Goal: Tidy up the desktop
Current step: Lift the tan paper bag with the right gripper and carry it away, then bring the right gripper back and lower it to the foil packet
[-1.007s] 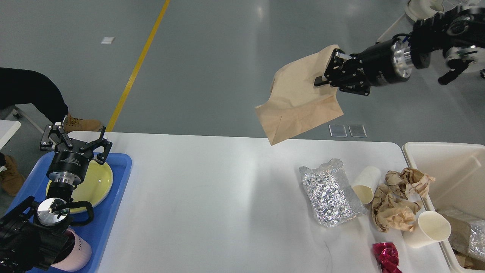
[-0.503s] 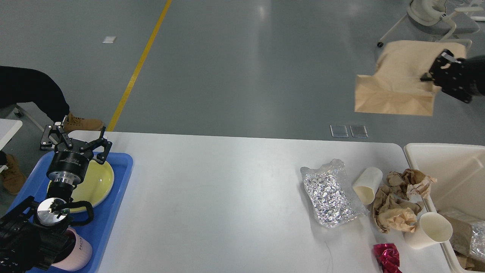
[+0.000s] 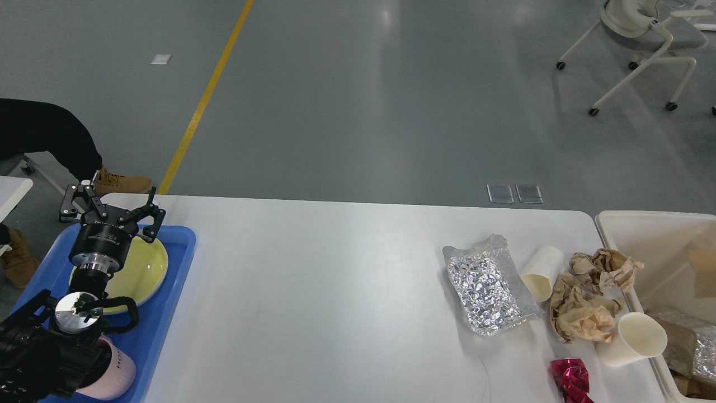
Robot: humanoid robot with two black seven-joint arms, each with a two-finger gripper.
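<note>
Gone from view since half a second earlier: right arm and the brown paper bag it carried; a tan blurred shape (image 3: 703, 263) now showed inside the beige bin (image 3: 626, 224) at the right edge, can't tell for sure it was the bag. Left gripper (image 3: 111, 206) hadn't moved, hovered over the yellow plate (image 3: 150, 267) on the blue tray (image 3: 168, 313), fingers spread wide, holding nothing. A pink cup (image 3: 114, 372) lay on the tray's near end, partly hidden by the left arm. White desktop (image 3: 313, 302) filled the lower frame, tray at its left end, bin at its right. Clutter on the right part: crinkled foil pouch (image 3: 489, 285), tipped paper cup (image 3: 541, 274) just beside it, crumpled brown paper (image 3: 584, 296) touching that cup, a second paper cup (image 3: 635, 338) lying against the bin wall, crumpled red foil wrapper (image 3: 570, 380) at the near edge. More foil and brown scraps sat in the bin. White office chair (image 3: 643, 33) stood on the floor beyond, brown boots (image 3: 120, 182) behind the tray.
</note>
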